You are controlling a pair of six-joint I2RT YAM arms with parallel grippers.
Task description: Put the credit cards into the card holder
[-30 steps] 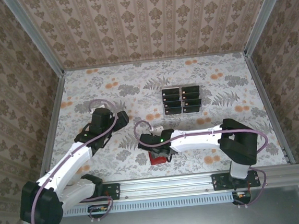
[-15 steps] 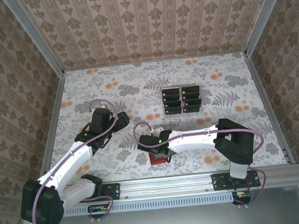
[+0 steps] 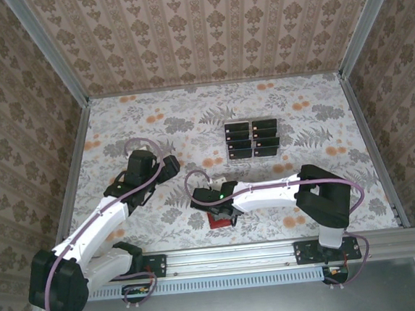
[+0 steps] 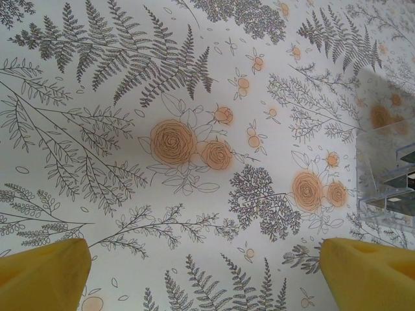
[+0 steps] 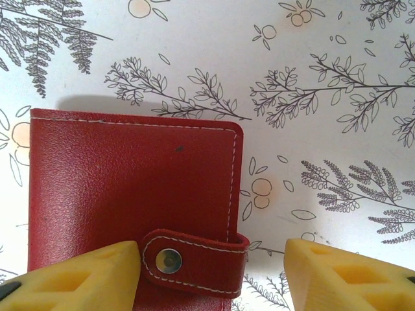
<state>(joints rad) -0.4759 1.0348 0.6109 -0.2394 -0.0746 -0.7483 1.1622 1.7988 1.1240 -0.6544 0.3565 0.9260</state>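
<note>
Nearest me, by the front edge of the floral worktop point(image 3: 272, 226), the red card holder point(image 3: 216, 221) lies flat and shut. Its snap tab point(image 5: 194, 259) is folded round one edge w/ the metal snap button point(image 5: 170, 260) pressed home. My R hand point(image 3: 224, 212) hangs right over it, the arm stretched across from its base on the right. In the R wrist view my yellow fingers point(image 5: 71, 275) stand partly apart w/ the tab end between them. One overlaps the holder's face beside the button; can't tell if it touches the leather. The other sits clear of the holder w/ bare worktop between. So the R hand is about half open w/ nothing gripped. A bit further out and to the left, my L hand point(image 3: 169, 165) is over bare worktop, well apart from the holder. Its fingers point(image 4: 45, 275) are spread as wide as they go and it's empty, just fern and rose print under it. A corner of the clear tray point(image 4: 389, 168) shows at the right edge of the L wrist view. Further back, approx mid-worktop, the credit cards point(image 3: 252, 139) sit in that tray. They're dark, lying in two columns side by side, well apart from both hands and from the card holder. Can't read any markings on them from the top view.
</note>
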